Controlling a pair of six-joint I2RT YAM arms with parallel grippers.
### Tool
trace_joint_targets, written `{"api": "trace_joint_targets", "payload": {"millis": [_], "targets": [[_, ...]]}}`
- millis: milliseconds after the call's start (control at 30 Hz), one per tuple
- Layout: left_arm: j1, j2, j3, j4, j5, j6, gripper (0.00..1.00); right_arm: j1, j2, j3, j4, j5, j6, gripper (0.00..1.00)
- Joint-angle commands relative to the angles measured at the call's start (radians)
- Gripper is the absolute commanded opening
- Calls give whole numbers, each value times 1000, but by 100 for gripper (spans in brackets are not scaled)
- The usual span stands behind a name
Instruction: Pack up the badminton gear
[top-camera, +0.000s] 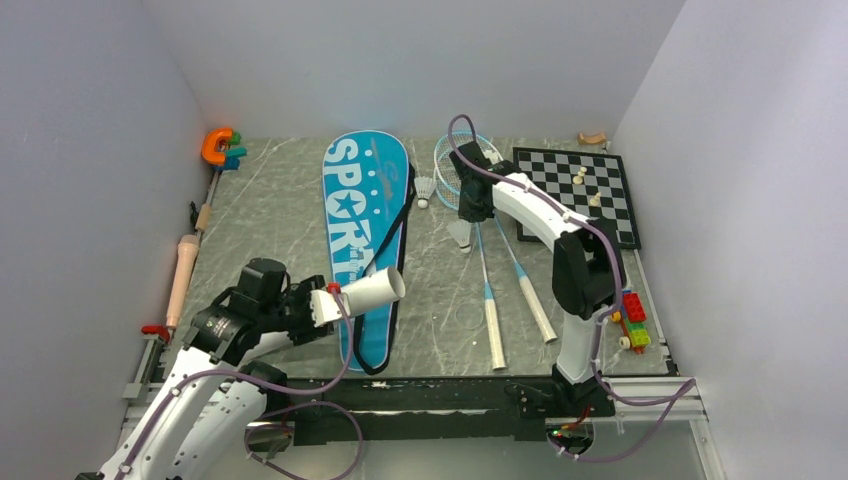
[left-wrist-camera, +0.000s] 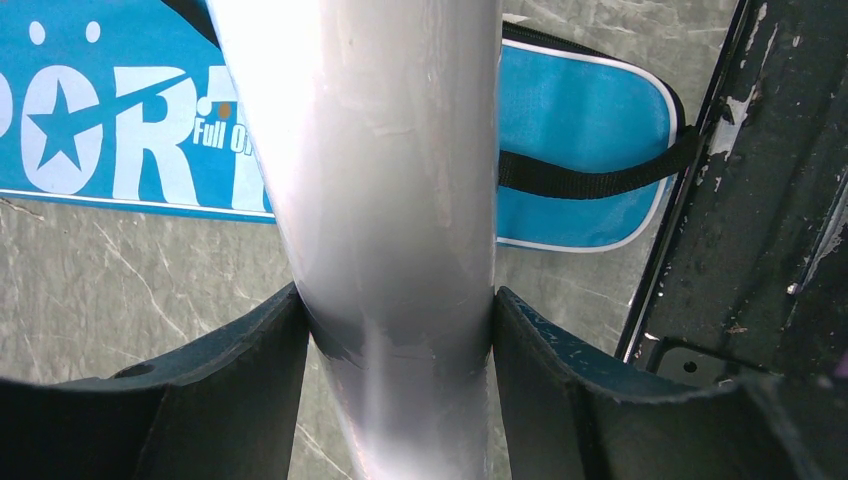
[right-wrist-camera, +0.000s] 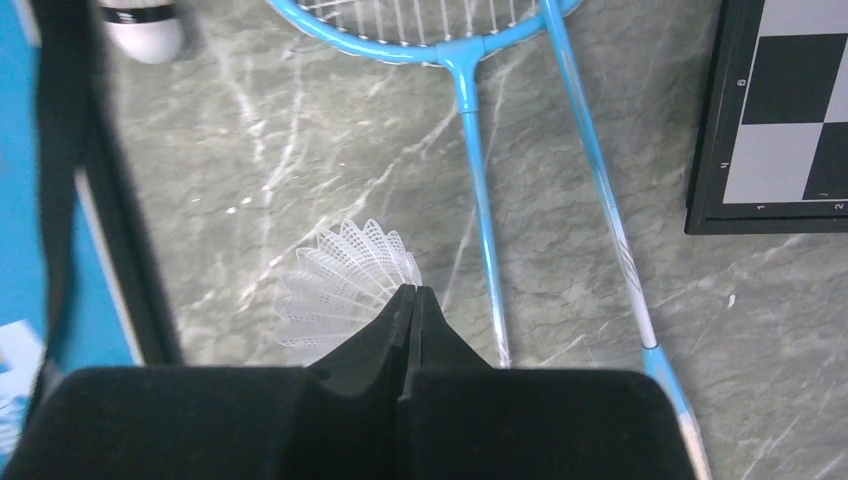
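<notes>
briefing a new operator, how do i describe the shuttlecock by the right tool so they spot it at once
Find the blue bag in the middle of the table, then the two rackets to its right. The shuttlecock lies between them beside a racket shaft, with the right tool shut at its skirt; the other shuttlecock lies farther back, by the racket heads.

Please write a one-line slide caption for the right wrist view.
Right gripper, shut, at the shuttlecock skirt's edge, beside two blue rackets.
</notes>
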Motion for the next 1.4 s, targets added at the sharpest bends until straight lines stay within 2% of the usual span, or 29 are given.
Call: {"api": "trace_joint_targets", "payload": {"millis": [0, 167, 333, 467, 667, 833, 1033, 1367], "targets": [[-4, -15, 47, 14, 28, 21, 53, -3, -117, -12, 63, -77, 20, 0], [-4, -20, 43, 14, 27, 23, 53, 1, -206, -57, 111, -170, 50, 0], [-4, -38, 22, 53, 23, -5, 51, 0, -382, -135, 215, -339, 130, 0], [-4, -37, -12, 138, 16, -83, 47, 3, -541, -209, 306, -444, 221, 0], [-2, -1, -52, 299, -23, -189, 46, 5, -711, -356, 478, -573, 374, 0], [-1, 37, -36, 384, -48, -246, 45, 20, -770, -386, 528, -627, 427, 0], [-1, 63, -17, 397, -34, -258, 45, 33, -804, -455, 601, -659, 486, 0], [-1, 79, 19, 392, -16, -274, 46, 75, -761, -517, 776, -701, 591, 0]]}}
